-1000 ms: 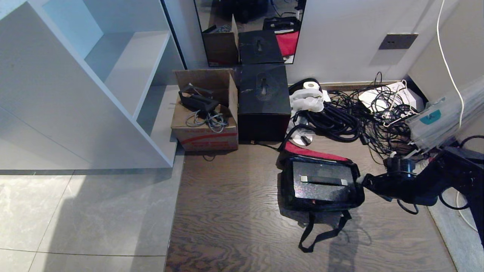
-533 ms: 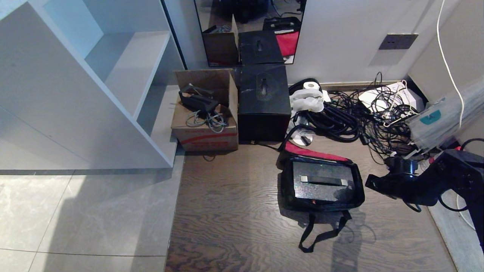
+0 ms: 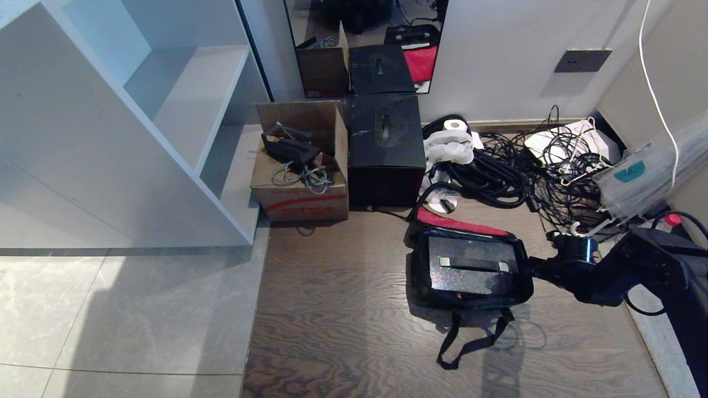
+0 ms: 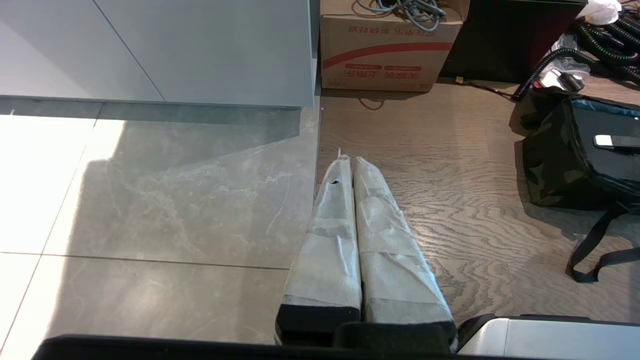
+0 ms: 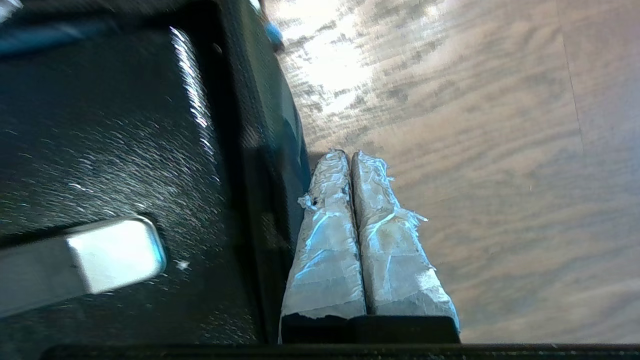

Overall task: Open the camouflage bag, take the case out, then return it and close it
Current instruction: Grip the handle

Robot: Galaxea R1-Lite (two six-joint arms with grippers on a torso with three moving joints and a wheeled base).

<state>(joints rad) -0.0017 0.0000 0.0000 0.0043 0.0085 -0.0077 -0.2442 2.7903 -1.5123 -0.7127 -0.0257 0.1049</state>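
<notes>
Right wrist view: right gripper, pressed shut and empty, beside the bag; it may snag the rim.

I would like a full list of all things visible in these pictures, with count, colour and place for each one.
camouflage bag: one, black sides, red lid lining, open on the wood floor.
glittery black hard case: one, inside the bag.
plain black cube box: one, by the wall.
cardboard box: one, brown, left of the cube box, cables inside.
cable tangle: one heap, black, along the wall.
white shelf unit: one, far left.
mirror: one, on the wall.
right gripper: shut, taped fingers, beside the bag's right side.
left gripper: shut, parked over the floor.
</notes>
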